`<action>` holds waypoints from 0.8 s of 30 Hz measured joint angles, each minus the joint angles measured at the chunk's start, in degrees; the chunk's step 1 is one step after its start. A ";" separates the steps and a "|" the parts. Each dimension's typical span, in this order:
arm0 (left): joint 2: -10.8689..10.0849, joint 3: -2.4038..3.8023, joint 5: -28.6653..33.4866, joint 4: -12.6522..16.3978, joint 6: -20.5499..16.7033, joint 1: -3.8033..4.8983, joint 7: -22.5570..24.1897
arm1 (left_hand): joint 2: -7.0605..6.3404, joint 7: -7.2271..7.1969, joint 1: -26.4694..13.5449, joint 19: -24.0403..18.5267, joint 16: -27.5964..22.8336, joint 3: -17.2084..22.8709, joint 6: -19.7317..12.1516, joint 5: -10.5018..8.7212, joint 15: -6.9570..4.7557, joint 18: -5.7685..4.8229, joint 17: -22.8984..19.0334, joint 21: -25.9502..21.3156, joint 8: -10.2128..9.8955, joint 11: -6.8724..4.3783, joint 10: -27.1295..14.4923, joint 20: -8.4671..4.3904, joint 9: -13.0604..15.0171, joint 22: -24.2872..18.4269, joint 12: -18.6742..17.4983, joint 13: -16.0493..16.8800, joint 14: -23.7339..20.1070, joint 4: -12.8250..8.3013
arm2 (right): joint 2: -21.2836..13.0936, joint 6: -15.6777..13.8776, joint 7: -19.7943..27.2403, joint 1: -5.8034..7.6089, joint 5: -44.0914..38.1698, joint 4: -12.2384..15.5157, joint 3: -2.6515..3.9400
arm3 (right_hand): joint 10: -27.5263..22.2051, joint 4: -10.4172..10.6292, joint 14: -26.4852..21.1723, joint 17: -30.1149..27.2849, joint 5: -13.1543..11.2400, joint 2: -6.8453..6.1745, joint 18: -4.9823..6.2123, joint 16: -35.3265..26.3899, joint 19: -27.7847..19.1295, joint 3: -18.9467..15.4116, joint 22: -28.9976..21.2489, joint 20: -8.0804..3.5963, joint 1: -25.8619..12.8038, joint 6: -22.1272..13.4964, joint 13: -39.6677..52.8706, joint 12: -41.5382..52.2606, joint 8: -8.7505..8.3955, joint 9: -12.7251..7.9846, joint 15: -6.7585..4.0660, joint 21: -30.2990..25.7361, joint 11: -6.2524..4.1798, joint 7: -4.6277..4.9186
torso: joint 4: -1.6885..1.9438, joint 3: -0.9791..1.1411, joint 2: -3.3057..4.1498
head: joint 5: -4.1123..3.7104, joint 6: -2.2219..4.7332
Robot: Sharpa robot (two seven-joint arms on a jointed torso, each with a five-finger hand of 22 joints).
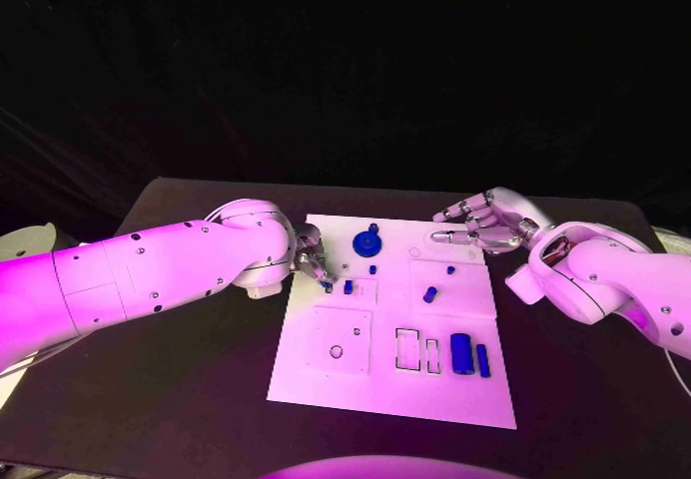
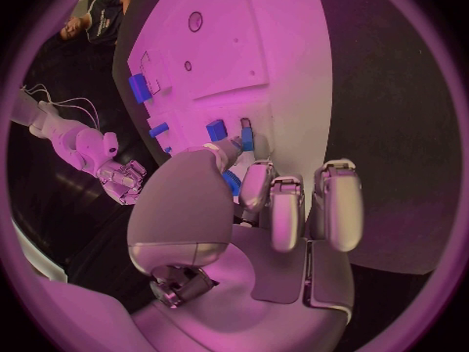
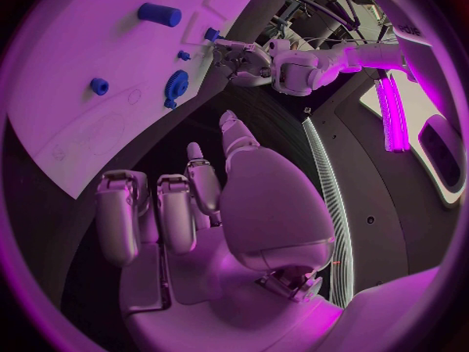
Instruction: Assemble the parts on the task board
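Note:
The white task board (image 1: 377, 384) lies in the middle of the table. On its far part stands a round blue part (image 1: 368, 240) with a knob, with small blue pegs (image 1: 429, 293) near it. A large blue block (image 1: 461, 352) and a slim blue piece (image 1: 482, 361) lie at the near right. My left hand (image 1: 315, 264) reaches over the board's left edge, and its thumb and a finger pinch a small blue part (image 2: 247, 138) at a rectangular outline. My right hand (image 1: 482, 225) hovers over the board's far right corner, fingers apart and holding nothing.
Several empty outlined slots (image 1: 417, 349) and an oval hole (image 1: 336, 351) mark the board's near half. Black table (image 1: 173, 399) surrounds the board on all sides. In the right wrist view the left hand (image 3: 239, 59) sits beyond the round blue part (image 3: 176, 88).

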 measured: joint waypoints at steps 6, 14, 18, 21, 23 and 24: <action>0.07 0.01 -0.67 0.01 0.67 -0.02 0.34 | -0.14 0.01 0.17 0.00 0.00 0.00 0.01 -0.01 0.00 0.00 0.00 0.00 0.00 0.00 0.00 0.00 0.00 0.00 0.00 0.06 0.00 0.00 | 0.00 0.03 0.02 0.00 0.01 0.01 0.00 | 0.00 0.00 0.00 0.00 0.00 0.00 0.00 0.00 0.00 0.00 0.00 0.00 0.00 0.00 0.00 0.00 0.00 0.00 0.00 0.00 0.00 0.00 | -0.01 -0.02 0.00 | 0.12 -0.10; 0.17 0.04 -1.11 0.00 1.18 -0.10 0.79 | -0.21 0.02 0.40 0.00 0.00 0.01 0.02 -0.01 0.00 0.00 -0.01 0.00 0.00 0.00 0.00 0.00 0.00 -0.01 0.00 0.05 0.00 0.01 | 0.01 0.07 0.04 -0.02 0.02 0.02 0.00 | 0.00 0.00 0.00 -0.01 0.00 0.00 0.00 0.00 0.00 0.00 -0.01 0.00 0.00 0.00 0.00 0.00 0.00 0.00 0.00 0.00 0.00 0.00 | -0.01 -0.03 0.01 | 0.09 -0.21; 0.15 0.05 -1.27 0.12 1.48 -0.12 0.97 | -0.14 0.02 0.47 0.00 0.00 -0.14 0.03 -0.02 0.00 0.00 -0.01 0.00 0.00 0.01 0.00 0.00 0.00 -0.01 0.00 0.10 0.00 -0.15 | 0.00 0.09 0.04 -0.03 0.02 0.02 0.00 | 0.00 0.00 0.00 -0.01 0.00 0.00 0.00 0.00 0.00 0.00 -0.01 0.00 0.00 0.00 0.00 0.00 0.00 -0.01 0.00 0.00 0.00 0.00 | 0.01 -0.03 0.01 | 0.05 -0.29; 0.12 0.05 -1.38 0.27 1.74 -0.14 1.04 | -0.06 0.02 0.55 0.21 0.00 -0.14 0.04 -0.06 0.00 0.00 -0.01 0.00 -0.01 0.01 -0.01 -0.21 0.00 -0.01 0.00 0.10 0.00 -0.15 | -0.01 0.11 0.04 -0.04 0.03 0.02 0.00 | 0.00 0.00 0.00 -0.01 0.00 0.00 0.00 0.00 0.00 0.00 -0.01 0.00 0.00 0.00 0.00 0.00 0.00 -0.01 0.00 0.00 0.00 0.00 | 0.01 -0.03 0.01 | 0.04 -0.36; 0.10 0.05 -1.45 0.34 1.92 -0.15 1.08 | 0.01 -0.08 0.62 0.21 0.00 -0.17 0.15 0.10 0.00 0.00 -0.01 0.00 -0.03 0.01 -0.01 -0.21 0.00 -0.01 0.00 0.10 0.00 -0.17 | -0.01 0.12 0.04 -0.04 0.03 0.02 0.00 | 0.00 0.00 0.00 -0.01 0.00 0.00 0.00 0.00 0.00 0.00 -0.01 0.00 0.00 0.00 0.00 0.00 0.00 0.00 0.00 0.00 0.00 0.00 | 0.01 -0.03 0.01 | 0.10 -0.41; 0.10 0.05 -1.49 0.36 1.97 -0.15 1.10 | 0.02 -0.08 0.62 0.21 0.00 -0.27 0.16 0.19 0.00 0.00 -0.01 0.00 -0.05 0.01 -0.01 -0.21 0.00 -0.01 0.00 0.10 0.00 -0.27 | -0.01 0.12 0.04 -0.04 0.03 0.02 0.00 | 0.00 0.00 0.00 -0.01 0.00 0.00 0.00 0.00 0.00 0.00 -0.01 0.00 0.00 0.00 0.00 0.00 0.00 0.02 0.00 0.00 0.00 0.00 | 0.01 -0.03 0.01 | 0.11 -0.42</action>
